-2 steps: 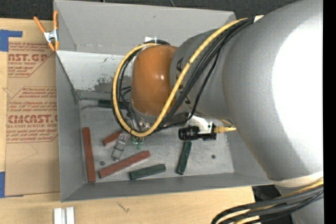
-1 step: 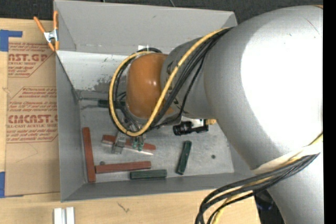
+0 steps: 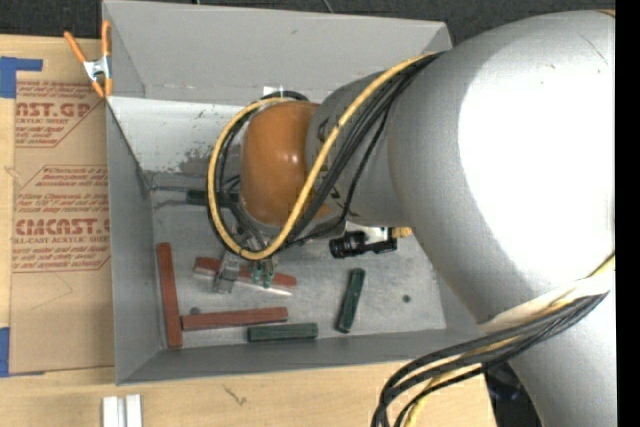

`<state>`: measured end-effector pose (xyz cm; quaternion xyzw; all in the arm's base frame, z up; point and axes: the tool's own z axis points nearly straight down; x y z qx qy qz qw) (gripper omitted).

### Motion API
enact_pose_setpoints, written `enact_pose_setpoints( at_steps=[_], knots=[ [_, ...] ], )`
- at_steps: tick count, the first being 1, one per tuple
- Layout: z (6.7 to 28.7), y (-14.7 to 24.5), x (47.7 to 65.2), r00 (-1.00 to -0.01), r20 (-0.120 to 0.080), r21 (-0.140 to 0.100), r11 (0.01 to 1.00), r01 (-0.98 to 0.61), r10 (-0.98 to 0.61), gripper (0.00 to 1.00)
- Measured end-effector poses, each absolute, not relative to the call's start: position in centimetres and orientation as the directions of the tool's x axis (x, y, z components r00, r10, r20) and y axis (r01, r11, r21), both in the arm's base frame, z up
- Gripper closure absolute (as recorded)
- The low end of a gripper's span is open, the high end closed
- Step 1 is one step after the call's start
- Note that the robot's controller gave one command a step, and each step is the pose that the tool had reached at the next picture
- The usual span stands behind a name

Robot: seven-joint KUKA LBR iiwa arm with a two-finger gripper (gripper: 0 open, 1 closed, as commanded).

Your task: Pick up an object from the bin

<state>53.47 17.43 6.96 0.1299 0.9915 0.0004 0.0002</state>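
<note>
- The gripper (image 3: 245, 275) hangs low over the floor of the grey bin (image 3: 128, 235), under the arm's orange cover (image 3: 272, 163).
- I cannot tell how far open it is, or whether it has hold of anything.
- Right beneath it lies a thin red stick (image 3: 283, 283), poking out on both sides.
- Just below that: a long brown bar (image 3: 235, 318) and a dark green bar (image 3: 283, 334).
- To its right, a tilted green bar (image 3: 349, 300).
</note>
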Motion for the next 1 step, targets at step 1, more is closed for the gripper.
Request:
enact_pose_setpoints(
  at_steps=[1],
  knots=[
    [23.40, 16.22, 55.35, -0.979, -0.006, 0.003, 0.979, 0.203, 0.203, 1.00]
  ],
)
